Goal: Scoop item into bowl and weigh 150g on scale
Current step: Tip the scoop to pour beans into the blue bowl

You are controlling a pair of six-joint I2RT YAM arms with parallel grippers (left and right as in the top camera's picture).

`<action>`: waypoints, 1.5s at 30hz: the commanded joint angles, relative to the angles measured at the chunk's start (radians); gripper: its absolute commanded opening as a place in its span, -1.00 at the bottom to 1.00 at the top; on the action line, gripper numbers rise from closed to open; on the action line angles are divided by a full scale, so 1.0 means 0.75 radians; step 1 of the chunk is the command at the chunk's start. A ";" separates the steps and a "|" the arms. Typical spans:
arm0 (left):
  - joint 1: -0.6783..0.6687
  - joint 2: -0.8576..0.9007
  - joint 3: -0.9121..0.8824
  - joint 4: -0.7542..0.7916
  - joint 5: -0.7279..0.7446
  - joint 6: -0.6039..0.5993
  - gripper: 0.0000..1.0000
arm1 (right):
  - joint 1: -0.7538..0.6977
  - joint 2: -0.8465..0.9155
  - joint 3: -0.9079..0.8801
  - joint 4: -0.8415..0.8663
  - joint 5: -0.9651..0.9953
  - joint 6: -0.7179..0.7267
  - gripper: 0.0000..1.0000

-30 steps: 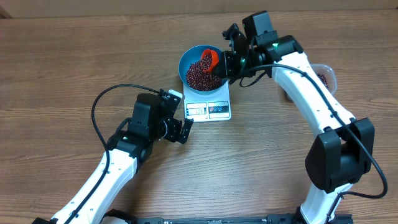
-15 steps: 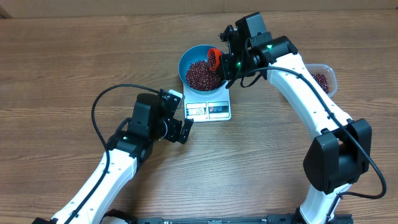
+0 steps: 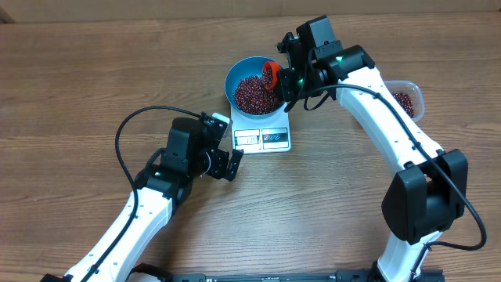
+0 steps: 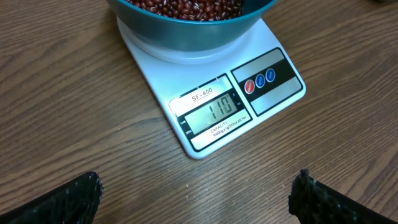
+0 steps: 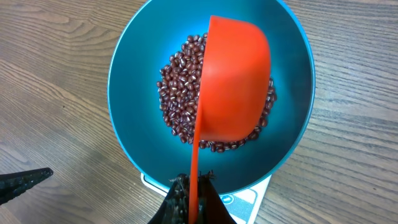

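step in hand: dispensing. the right claw (image 5: 191,198) is clamped on the thin handle of the orange scoop (image 5: 236,81) and holds it over the blue bowl (image 5: 124,81), with the scoop tipped so that its rounded back faces the wrist camera. whether beans remain inside the scoop cannot be told. the beans (image 5: 177,93) lie as a loose heap on the bowl floor.

the bowl sits on the scale (image 4: 273,87), which rests on the worktop (image 3: 78,78). the scale display (image 4: 214,111) reads 110, so the load is judged short of the 150 target.

the left claw (image 3: 228,162) hangs just beside the near edge of the scale, its fingers wide apart and holding nothing; its camera faces the display.

next move, as judged: return the scoop to the clear tub (image 3: 410,100) at the right, where more beans show, and take a partial load. pour in small amounts and check the display between pours, since a full scoop is likely to overshoot. keep the scoop off the bowl rim, as contact would disturb the reading.
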State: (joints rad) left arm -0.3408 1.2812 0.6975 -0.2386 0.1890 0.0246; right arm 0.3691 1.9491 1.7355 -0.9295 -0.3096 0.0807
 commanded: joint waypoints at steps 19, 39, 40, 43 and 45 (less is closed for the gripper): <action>-0.003 0.009 -0.005 0.006 -0.008 -0.013 0.99 | 0.009 -0.018 0.047 -0.008 0.030 -0.046 -0.93; -0.002 0.009 -0.005 0.006 -0.008 -0.013 0.99 | 0.009 -0.018 0.054 0.018 0.040 -0.075 -0.93; -0.002 0.009 -0.005 0.006 -0.008 -0.013 0.99 | 0.009 -0.018 0.054 0.019 0.057 -0.075 -0.93; -0.002 0.009 -0.005 0.006 -0.008 -0.013 0.99 | 0.009 -0.018 0.054 0.002 0.094 -0.089 -0.93; -0.003 0.009 -0.005 0.006 -0.008 -0.013 0.99 | 0.009 -0.018 0.054 -0.002 0.102 -0.096 -0.93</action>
State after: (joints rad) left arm -0.3408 1.2812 0.6975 -0.2386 0.1890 0.0246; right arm 0.3691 1.9491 1.7359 -0.9298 -0.2607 0.0269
